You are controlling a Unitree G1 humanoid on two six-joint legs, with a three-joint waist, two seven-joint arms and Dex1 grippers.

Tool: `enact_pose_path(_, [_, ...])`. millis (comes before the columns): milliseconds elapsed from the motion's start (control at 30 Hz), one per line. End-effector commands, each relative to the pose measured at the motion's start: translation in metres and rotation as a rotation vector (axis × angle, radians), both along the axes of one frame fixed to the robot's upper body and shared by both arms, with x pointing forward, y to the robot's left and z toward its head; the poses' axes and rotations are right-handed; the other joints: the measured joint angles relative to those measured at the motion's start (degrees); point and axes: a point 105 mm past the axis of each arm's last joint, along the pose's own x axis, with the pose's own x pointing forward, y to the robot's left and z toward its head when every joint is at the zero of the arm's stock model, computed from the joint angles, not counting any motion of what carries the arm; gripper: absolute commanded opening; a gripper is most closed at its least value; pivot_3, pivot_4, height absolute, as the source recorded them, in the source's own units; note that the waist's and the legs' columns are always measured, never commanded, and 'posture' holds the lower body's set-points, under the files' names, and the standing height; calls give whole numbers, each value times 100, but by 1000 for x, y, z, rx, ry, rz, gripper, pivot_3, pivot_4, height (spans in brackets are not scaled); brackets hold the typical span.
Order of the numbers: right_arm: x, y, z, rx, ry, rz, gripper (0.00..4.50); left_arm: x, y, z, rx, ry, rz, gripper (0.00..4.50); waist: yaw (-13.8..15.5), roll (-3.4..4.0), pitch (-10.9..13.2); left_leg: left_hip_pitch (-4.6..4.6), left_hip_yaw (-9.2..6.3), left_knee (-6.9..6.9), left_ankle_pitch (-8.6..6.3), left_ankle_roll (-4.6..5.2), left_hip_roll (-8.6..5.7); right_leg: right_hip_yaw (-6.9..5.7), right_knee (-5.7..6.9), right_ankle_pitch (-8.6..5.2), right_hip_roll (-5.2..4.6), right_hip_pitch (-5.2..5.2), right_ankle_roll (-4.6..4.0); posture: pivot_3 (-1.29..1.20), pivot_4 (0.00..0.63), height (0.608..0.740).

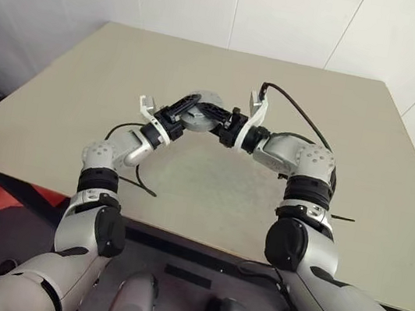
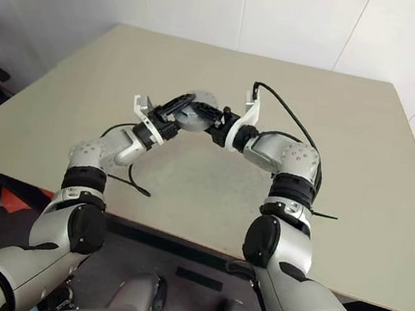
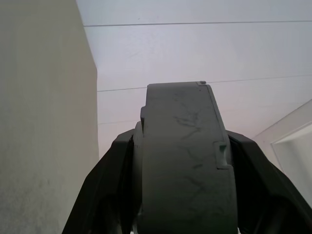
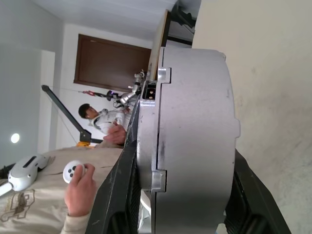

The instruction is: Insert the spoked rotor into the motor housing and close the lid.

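1. Left eye view showed both grippers meeting above the table (image 1: 365, 157), each clamped on the same round grey assembly, the motor housing (image 1: 201, 109) with its lid (image 4: 146, 146) folded against it.
2. Over the table's middle, the left gripper (image 1: 185, 112) gripped the housing from one side and the right gripper (image 1: 215, 119) from the other, fingers pinching across its thickness.
3. Right wrist view showed a thin seam between lid and housing (whether it was fully seated could not be told); the spoked rotor could not be seen, presumably inside.
4. Beyond the housing in that view, a person (image 4: 105, 124) held a handheld controller (image 4: 73, 170).
5. Risk: uneven squeezing could skew the lid on its joint, or either grip easing could let the housing twist and drop to the table.
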Motion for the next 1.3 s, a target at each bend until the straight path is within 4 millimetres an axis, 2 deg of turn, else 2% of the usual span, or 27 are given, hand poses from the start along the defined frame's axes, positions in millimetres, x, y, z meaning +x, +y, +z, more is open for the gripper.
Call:
enact_pose_path(33, [4,-4,20,-7,-101,-29,3013,2,2,13,11,-48,5,2122,-1,0,0,1,0,0,0,0,0,0,1,0,0,0,0,0,0,740])
enact_pose_path(167, [10,-7,17,-63,-118,-84,4336,4,4,12,18,-44,25,2122,-5,0,0,1,-1,3,0,0,0,0,4,0,0,0,0,0,0,740])
enact_pose_path(200, [12,-7,16,-80,-128,-99,4456,4,4,11,23,-45,30,2122,-8,0,0,2,-1,4,0,0,0,1,4,0,0,0,0,0,0,740])
enact_pose_path(300, [14,-7,15,-111,-153,-122,4456,6,7,10,39,-50,57,2122,-8,0,0,2,-1,5,0,0,0,1,6,0,0,0,0,0,0,740])
enact_pose_path(367, [19,-11,10,-165,-169,-163,4456,12,17,6,89,-58,144,2122,-9,0,0,2,-1,6,0,0,0,1,6,0,0,0,0,0,0,740])
enact_pose_path(533, [31,-27,-8,-298,-198,-262,4456,29,74,3,178,-75,477,2122,-20,-1,1,3,-4,13,0,0,1,1,8,0,0,3,1,0,0,740])
enact_pose_path(633, [32,-34,-11,-314,-208,-273,4456,31,108,-7,241,-20,622,2122,-28,-2,1,3,-5,16,0,0,1,1,9,1,0,4,2,0,0,740])
enact_pose_path(733, [33,-38,-10,-315,-212,-282,4456,30,133,-22,311,67,718,2122,-22,-2,1,3,-6,17,-1,0,1,1,13,1,0,4,3,0,0,740])
enact_pose_path(900, [34,-36,-10,-316,-220,-278,4456,29,151,-47,412,188,781,2122,3,-3,1,2,-13,34,-2,2,0,1,16,3,0,15,10,0,0,740])
enact_pose_path(1133, [33,-27,-10,-321,-228,-256,4456,29,152,-63,483,261,776,2122,-22,-7,2,11,-17,74,-5,5,1,11,36,14,0,30,27,0,0,740])
enact_pose_path(1200, [33,-26,-11,-322,-228,-256,4500,29,153,-65,489,267,778,2857,-23,-7,2,22,-16,74,-4,3,1,15,40,13,0,36,27,0,0,740])
enact_pose_path(1300, [35,-28,-14,-333,-217,-263,4500,27,161,-71,544,291,804,3687,-22,-8,1,27,-15,75,-3,2,0,21,48,14,0,38,26,0,0,740])
